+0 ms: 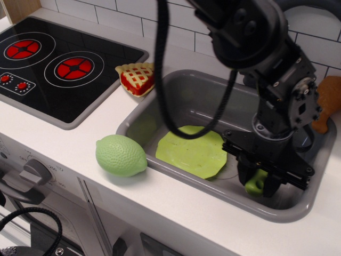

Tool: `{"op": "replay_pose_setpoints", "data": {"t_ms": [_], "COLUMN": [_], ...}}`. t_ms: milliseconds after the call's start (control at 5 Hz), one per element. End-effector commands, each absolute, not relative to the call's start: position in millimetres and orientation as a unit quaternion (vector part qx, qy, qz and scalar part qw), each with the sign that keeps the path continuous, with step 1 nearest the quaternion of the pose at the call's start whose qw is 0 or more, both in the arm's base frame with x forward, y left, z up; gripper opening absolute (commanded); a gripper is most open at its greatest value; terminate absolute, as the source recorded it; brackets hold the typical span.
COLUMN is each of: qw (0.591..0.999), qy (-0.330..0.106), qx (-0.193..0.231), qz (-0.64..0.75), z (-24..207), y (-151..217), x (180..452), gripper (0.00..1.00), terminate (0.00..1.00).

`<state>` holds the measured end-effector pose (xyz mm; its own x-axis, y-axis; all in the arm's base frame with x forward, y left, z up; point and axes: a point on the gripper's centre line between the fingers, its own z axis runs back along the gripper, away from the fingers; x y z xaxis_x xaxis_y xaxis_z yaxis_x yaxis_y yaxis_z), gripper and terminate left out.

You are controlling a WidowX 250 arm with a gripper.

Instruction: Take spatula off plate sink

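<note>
The lime-green plate (192,150) lies flat and bare in the left part of the grey sink (176,93). My gripper (259,184) is low in the sink's front right part, to the right of the plate, shut on the spatula. Only the spatula's lime-green handle end (256,182) shows between the fingers; its grey blade is hidden behind the gripper.
A pale-green lime (121,155) lies on the white counter left of the sink. A toy pie slice (138,78) sits at the sink's back left corner. A brown chicken leg (329,103) lies at the far right. The stove (53,66) is at the left, and the dark faucet is behind my arm.
</note>
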<state>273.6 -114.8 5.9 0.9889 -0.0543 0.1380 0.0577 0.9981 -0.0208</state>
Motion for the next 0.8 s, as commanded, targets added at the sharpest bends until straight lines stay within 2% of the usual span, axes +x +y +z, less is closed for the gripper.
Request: {"op": "replay_pose_setpoints", "data": {"t_ms": [0,200,400,600], "qw": [0.993,0.991,0.989,0.988], "qy": [-0.041,-0.053,-0.070,-0.113], "qx": [-0.109,-0.118,-0.127,-0.100], "qz": [0.012,0.024,0.034,0.040], "z": [9.1,22.2,45.6,80.2], "y": [-119.3,-117.2,-115.1,-113.3], "x": [279.1,281.7,283.3,282.5], "gripper": [1.00,1.00,1.00,1.00], "terminate": [0.00,0.00,0.00,0.00]}}
